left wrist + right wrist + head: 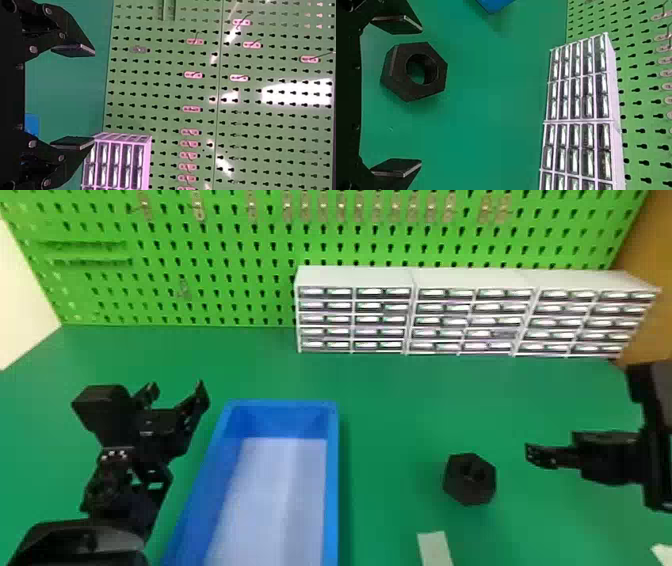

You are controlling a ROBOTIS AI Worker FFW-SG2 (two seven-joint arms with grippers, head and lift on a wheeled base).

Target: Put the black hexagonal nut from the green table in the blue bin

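On the green table [390,400] lies the black hexagonal nut [469,480], to the right of the blue bin [332,470]. My right gripper [537,455] is to the right of the nut in the head view, apart from it. In the right wrist view my right gripper [421,97] has its fingers wide apart, and the nut [395,79] shows nearer one finger, its hole visible. My left gripper [177,390] is parked left of the bin; the left wrist view has the left gripper [94,97] open with nothing between its fingers.
White drawer cabinets [472,280] stand along the back of the table, before a green pegboard [225,245] with hooks. A pale strip [435,547] lies on the table in front of the nut.
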